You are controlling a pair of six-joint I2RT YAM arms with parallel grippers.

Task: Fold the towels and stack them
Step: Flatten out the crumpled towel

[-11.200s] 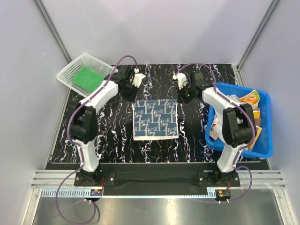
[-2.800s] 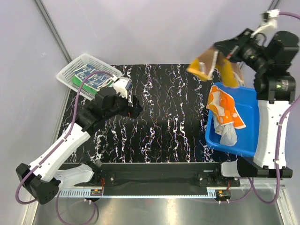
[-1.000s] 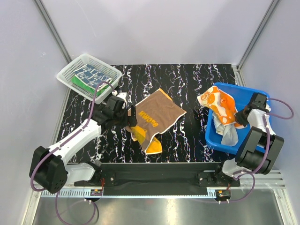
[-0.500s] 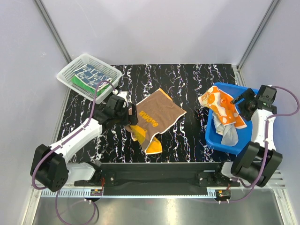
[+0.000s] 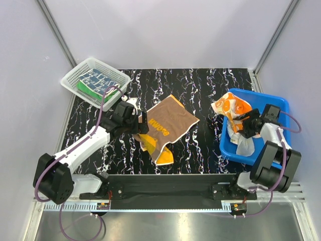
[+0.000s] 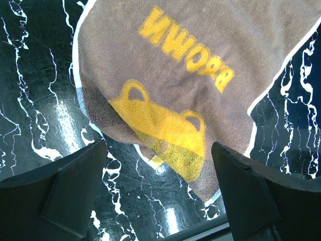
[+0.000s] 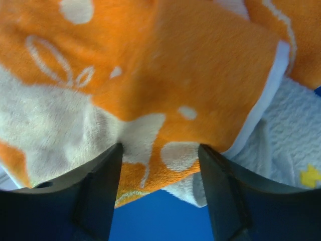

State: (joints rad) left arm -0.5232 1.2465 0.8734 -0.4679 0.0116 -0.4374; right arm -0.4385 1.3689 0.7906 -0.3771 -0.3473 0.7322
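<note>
The left gripper hung with fingers spread wide over the left corner of the brown cloth towel with yellow letters. The towel lay rumpled at the middle of the black marbled table. The right gripper, jaws also apart, faced the orange white-printed towel inside the blue plastic tub at the table's right edge.

Brown towel with yellow bear, black marbled table beneath, left pincer spread wide
</note>
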